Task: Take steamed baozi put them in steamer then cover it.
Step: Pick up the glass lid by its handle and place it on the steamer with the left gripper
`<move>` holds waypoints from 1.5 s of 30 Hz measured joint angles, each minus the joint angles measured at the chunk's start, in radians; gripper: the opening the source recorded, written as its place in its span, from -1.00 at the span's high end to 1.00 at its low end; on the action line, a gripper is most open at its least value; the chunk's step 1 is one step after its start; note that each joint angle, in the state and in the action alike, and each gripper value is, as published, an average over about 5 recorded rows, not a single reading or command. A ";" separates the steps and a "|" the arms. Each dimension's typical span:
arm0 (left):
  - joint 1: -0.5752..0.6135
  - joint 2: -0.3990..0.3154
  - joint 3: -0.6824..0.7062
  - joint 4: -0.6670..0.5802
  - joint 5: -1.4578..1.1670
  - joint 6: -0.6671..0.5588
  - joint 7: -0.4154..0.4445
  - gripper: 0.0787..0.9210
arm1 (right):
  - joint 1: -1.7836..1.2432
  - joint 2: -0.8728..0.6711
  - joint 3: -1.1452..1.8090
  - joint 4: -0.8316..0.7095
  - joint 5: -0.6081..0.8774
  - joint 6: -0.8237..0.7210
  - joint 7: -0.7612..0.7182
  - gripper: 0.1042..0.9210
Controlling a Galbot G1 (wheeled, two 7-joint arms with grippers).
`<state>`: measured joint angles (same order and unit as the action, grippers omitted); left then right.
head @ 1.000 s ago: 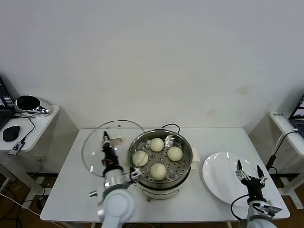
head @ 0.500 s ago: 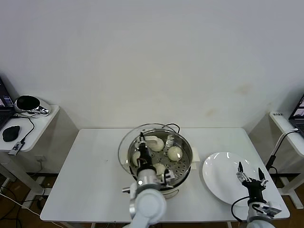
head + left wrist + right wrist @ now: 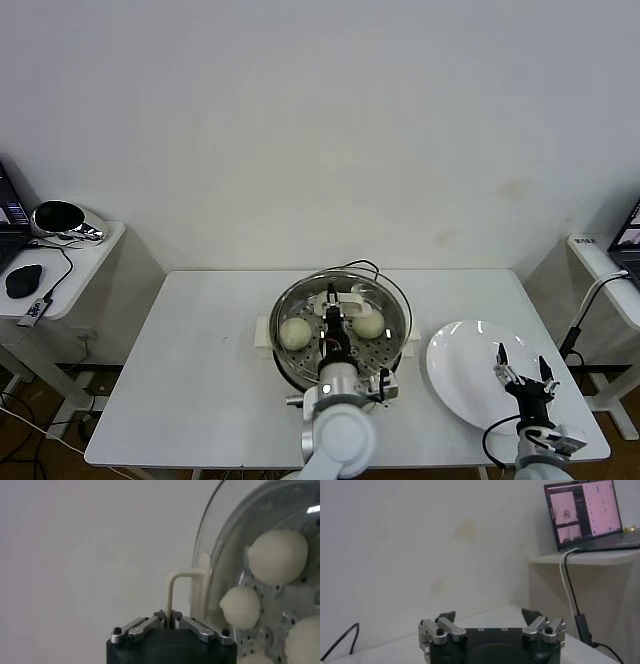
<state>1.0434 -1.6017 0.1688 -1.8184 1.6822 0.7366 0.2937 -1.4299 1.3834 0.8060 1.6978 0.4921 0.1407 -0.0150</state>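
The left gripper (image 3: 332,300) is clenched on the cream handle of the cover (image 3: 345,300); in the left wrist view its fingers (image 3: 146,627) pinch the thin handle loop between them. The glass lid hangs over the steamer (image 3: 395,345), which stands near the middle of the table (image 3: 190,380), a little toward its front edge. From where I stand I cannot tell whether the lid's metal rim is seated on the pot all the way round or rides slightly high on one side.

That is the risk. If the fingers let go while the cover sits off-centre or tilted, its rim could catch on the pot's lip, slide and clatter toward the white plate (image 3: 470,385) at the right end of the table. The handle is narrow and smooth, so a pinch on its loop may also let the lid swing or twist as it goes down.

Inside, two steamed baozi (image 3: 294,333) show clearly through the glass on the perforated tray; the left wrist view shows parts of four. The arm and wrist hide the near half of the pot from above, so the other buns and the front rim are hard to make out.

The right gripper (image 3: 521,372) waits over the plate's right edge with its fingers spread, holding nothing.
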 measured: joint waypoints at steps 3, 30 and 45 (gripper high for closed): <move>-0.006 -0.001 0.007 0.007 0.012 0.000 0.002 0.85 | 0.000 0.001 0.000 -0.002 -0.002 0.000 0.000 -0.76; -0.013 -0.004 -0.019 0.043 0.089 0.000 0.083 0.85 | 0.005 0.007 -0.009 -0.015 -0.013 0.006 -0.003 -0.76; 0.008 -0.002 -0.020 0.045 0.090 0.000 0.063 0.85 | 0.004 0.009 -0.010 -0.018 -0.016 0.010 -0.003 -0.76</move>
<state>1.0519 -1.6035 0.1488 -1.7732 1.7720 0.7363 0.3572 -1.4257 1.3922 0.7961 1.6800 0.4762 0.1502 -0.0177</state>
